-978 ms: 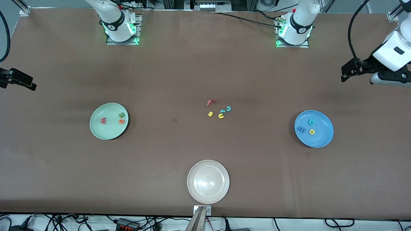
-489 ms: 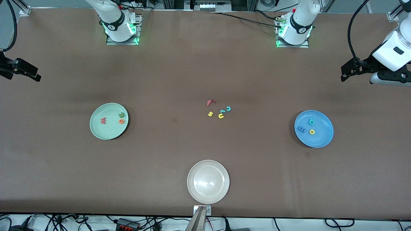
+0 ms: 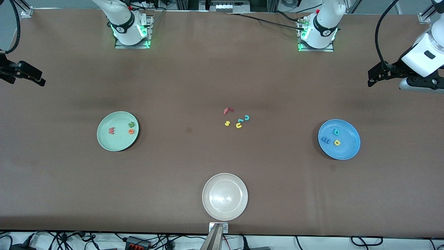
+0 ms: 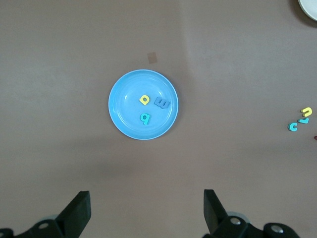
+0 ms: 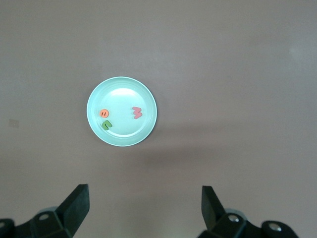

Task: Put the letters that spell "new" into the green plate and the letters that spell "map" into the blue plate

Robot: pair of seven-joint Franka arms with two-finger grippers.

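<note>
Letters sorted: w [image 3: 111, 131], e [image 3: 130, 131], n [image 3: 131, 124] in green plate [image 3: 105, 140]; m [image 3: 325, 139], p [image 3: 336, 142], a [image 3: 335, 131] in blue plate [image 3: 347, 152]
Right gripper [image 3: 34, 78], 10 o'clock over table edge, shifted slightly since a second ago; left gripper [image 3: 373, 79], 2 o'clock; both wide open, empty; job apparently complete

"new" letters [image 3: 121, 128] in green plate [image 3: 108, 142]; "map" letters [image 3: 332, 137] in blue plate [image 3: 347, 151]

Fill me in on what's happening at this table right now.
Nothing is being handled at this moment. The green plate holds the dark green n, orange e and red-pink w; the blue plate holds the blue m, teal a and yellow p. Both arms are pulled back with open, empty end effectors: the left end effector high above the blue plate's end of the table, the right end effector above the green plate's end. Spare letters lie mid-table, and the cream-white plate holds none.
</note>
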